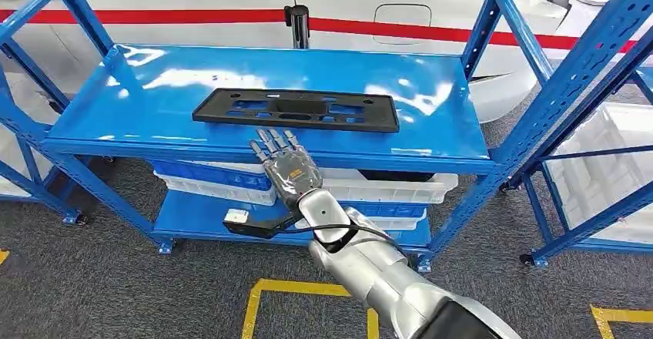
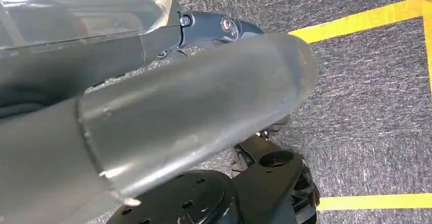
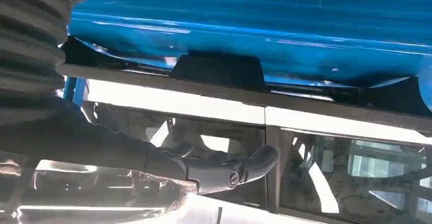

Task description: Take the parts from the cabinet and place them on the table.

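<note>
Floor [image 1: 115, 277]: grey carpet, yellow tape lines [image 1: 308, 286] marked near the robot's feet; same carpet and tape visible in left wrist view.
Left hand [image 2: 153, 117]: seen close up in left wrist view, hanging over the carpet; grey cover and thumb fill most of the frame; finger state cannot be told.
Right arm [image 1: 385, 277]: silver, enters head view from lower right, reaches forward and up toward the rack.
Right hand [image 1: 286, 166]: fingers straight and spread, released, holding nothing; fingertips at the front edge of the top shelf, just short of the part; in right wrist view dark fingers [image 3: 224, 170] extend flat, nothing between them.
Rack [image 1: 531, 108]: blue metal frame, slotted uprights, standing on the carpet.
Lower shelf [image 1: 192, 219]: blue, carries blue and white bins [image 1: 215, 181] side by side under the top shelf.
Top shelf [image 1: 138, 100]: glossy blue panel, strong light reflections.
Part [image 1: 296, 109]: black flat rectangular plate with cut-outs, lying flat near the middle of the top shelf, long side parallel to the front edge, not touched by the hand; dark outline also seen in right wrist view [image 3: 219, 71].
Neighbouring rack [image 1: 608, 154]: blue, to the right, with pale translucent bins.
Background: white vehicle with red stripe [image 1: 154, 15] behind the rack; black post [image 1: 297, 23] behind the top shelf.
</note>
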### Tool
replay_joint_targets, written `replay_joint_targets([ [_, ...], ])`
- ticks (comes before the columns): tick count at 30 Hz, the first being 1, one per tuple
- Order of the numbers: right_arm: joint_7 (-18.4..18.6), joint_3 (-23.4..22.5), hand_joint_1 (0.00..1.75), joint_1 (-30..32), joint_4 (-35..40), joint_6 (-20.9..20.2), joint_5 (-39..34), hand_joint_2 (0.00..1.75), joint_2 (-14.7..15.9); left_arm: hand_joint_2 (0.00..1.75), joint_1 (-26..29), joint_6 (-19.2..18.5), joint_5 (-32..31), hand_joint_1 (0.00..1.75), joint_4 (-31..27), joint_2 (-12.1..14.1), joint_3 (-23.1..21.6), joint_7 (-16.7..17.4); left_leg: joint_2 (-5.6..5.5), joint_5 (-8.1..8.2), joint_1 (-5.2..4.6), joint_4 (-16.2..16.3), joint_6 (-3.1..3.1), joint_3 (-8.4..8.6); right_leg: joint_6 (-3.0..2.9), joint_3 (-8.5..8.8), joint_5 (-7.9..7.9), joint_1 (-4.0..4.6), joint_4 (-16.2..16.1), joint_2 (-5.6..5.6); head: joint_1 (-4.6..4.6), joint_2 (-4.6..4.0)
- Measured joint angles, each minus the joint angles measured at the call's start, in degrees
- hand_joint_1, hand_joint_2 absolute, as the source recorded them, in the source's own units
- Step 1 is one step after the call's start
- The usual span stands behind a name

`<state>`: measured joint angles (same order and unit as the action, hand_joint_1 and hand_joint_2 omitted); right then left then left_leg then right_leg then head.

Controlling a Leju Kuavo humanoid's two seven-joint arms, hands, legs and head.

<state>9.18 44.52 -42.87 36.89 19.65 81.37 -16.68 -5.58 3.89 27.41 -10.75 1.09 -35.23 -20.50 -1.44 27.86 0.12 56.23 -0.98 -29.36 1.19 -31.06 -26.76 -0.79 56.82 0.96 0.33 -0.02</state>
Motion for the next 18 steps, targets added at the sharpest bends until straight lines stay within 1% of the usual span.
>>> replay_joint_targets([
  [18, -0.5, 0.0, 0.00, 0.5, -0.1, 0.7, -0.1, 1.75, 0.0, 0.00, -0.1, 0.3, 0.0, 0.00, 0.0, -0.1, 0.0, 0.0, 0.00, 0.00, 0.00, 0.0, 0.00, 0.00, 0.00, 0.00, 0.00, 0.00, 0.0, 0.00, 0.00, 0.00],
])
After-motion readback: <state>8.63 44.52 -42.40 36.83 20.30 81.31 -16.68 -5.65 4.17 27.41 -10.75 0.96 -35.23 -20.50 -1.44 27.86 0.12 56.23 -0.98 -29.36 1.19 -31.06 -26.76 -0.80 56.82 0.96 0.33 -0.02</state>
